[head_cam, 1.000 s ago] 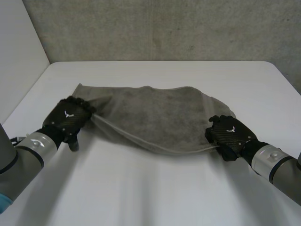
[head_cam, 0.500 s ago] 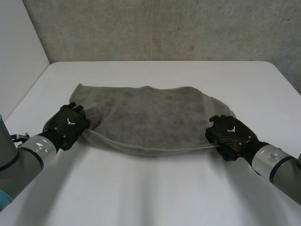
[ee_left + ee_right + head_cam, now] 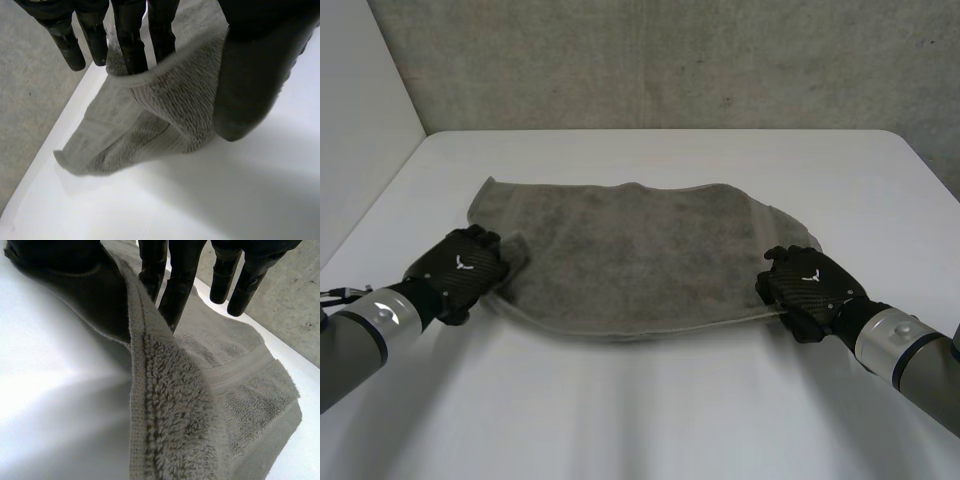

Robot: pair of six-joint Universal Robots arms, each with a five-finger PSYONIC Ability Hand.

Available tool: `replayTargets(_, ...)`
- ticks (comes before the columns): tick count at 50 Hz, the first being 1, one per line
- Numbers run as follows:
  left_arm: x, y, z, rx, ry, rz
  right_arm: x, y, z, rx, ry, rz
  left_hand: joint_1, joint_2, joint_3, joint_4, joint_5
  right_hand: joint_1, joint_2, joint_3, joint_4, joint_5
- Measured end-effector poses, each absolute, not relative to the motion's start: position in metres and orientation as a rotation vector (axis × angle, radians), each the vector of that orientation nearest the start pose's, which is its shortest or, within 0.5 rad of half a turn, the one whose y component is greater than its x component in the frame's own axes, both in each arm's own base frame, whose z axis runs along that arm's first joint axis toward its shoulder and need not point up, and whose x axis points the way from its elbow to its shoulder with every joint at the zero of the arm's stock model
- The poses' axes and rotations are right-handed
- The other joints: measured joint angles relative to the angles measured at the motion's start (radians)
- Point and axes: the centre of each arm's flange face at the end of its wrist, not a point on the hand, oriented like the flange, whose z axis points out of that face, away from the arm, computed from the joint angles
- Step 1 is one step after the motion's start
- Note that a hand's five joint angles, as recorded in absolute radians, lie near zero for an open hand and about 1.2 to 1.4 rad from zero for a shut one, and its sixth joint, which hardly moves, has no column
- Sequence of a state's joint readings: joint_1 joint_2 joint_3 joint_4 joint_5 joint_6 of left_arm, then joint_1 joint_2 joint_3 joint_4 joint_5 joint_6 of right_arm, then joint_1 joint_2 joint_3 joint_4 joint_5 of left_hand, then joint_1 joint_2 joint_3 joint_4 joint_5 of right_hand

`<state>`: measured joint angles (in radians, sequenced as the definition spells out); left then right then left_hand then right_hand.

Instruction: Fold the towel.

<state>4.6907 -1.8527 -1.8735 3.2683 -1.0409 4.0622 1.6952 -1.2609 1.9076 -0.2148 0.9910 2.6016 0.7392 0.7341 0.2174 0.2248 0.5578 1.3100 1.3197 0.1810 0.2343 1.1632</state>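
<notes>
I see my left hand (image 3: pixel 460 264) at lower left pinching the grey towel (image 3: pixel 640 250) corner, right hand (image 3: pixel 807 285) at lower right pinching the opposite corner

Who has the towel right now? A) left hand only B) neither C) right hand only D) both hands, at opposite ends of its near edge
D: the left hand and the right hand each pinch the towel, one at each end of its near hem.
</notes>
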Motion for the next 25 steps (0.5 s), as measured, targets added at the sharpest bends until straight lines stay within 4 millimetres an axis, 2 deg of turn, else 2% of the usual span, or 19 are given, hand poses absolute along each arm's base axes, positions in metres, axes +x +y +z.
replayTargets(11,-0.173,-0.28,0.153,1.491,2.114,-1.689,0.215,-0.254,0.145,-1.189,2.071,-1.611,-0.011,-0.013,0.0,0.0,-0.029,0.0,0.0,0.0,0.0,0.0)
replayTargets(15,-0.172,-0.281,0.151,1.488,2.122,-1.683,0.213,-0.255,0.145,-1.183,2.079,-1.607,0.018,0.023,0.0,0.0,0.024,0.0,0.0,0.0,0.0,0.0)
replayTargets(17,-0.172,-0.281,0.15,1.488,2.126,-1.68,0.213,-0.255,0.144,-1.18,2.084,-1.603,0.15,0.159,0.0,0.0,0.145,0.0,0.0,0.0,0.0,0.0)
replayTargets(19,-0.172,-0.282,0.148,1.49,2.131,-1.676,0.212,-0.254,0.144,-1.177,2.094,-1.592,0.399,0.412,0.0,0.0,0.402,0.0,0.0,0.0,0.0,0.0)
replayTargets(22,-0.173,-0.282,0.147,1.492,2.135,-1.672,0.211,-0.253,0.144,-1.172,2.107,-1.571,0.534,0.553,0.0,0.0,0.569,0.0,0.0,0.0,0.0,0.0)
replayTargets(25,-0.174,-0.281,0.148,1.495,2.136,-1.668,0.211,-0.25,0.144,-1.169,2.12,-1.545,0.562,0.561,0.0,0.0,0.591,0.0,0.0,0.0,0.0,0.0)
